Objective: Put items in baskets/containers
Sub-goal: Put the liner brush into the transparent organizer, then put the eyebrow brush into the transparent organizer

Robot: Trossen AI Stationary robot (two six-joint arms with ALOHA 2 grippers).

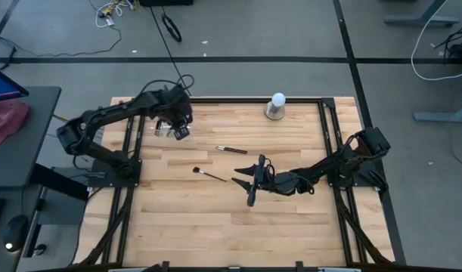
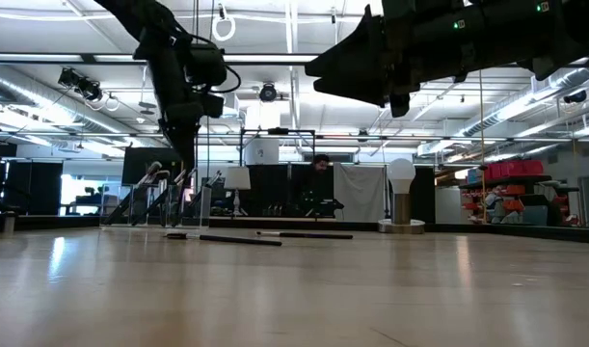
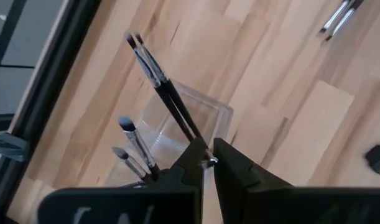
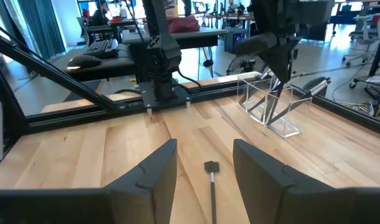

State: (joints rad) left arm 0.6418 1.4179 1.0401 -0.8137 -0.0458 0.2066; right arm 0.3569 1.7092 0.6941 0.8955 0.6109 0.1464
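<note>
From above, the left gripper [image 1: 179, 130] hangs right over the small clear-plastic compartmented holder [image 1: 168, 130] near the far left corner of the pale wooden bench [image 1: 215, 227], while the right gripper [image 1: 253, 181] waits well away from the holder, over the middle of the bench. Three thin black-handled makeup brushes are not yet put away: one [image 1: 232, 149] between the holder and the right gripper, two side by side just beside that gripper. A white ball on a grey round base [image 1: 277, 106] stands at the far edge. At bench height, the loose brushes [image 2: 238, 239] lie flat near the holder [image 2: 154, 207]. The left wrist view shows the left gripper's fingers [image 3: 236, 171] clenched on a black brush [image 3: 171, 99] lowered into the holder [image 3: 177, 118], beside four brushes [image 3: 137, 146] already standing in it. The right wrist view shows that gripper's fingers [image 4: 146, 171] spread and released, a brush [image 4: 212, 183] lying ahead of them. By my judgement the task is well along: several brushes stored, one going in, at least three left.
</note>
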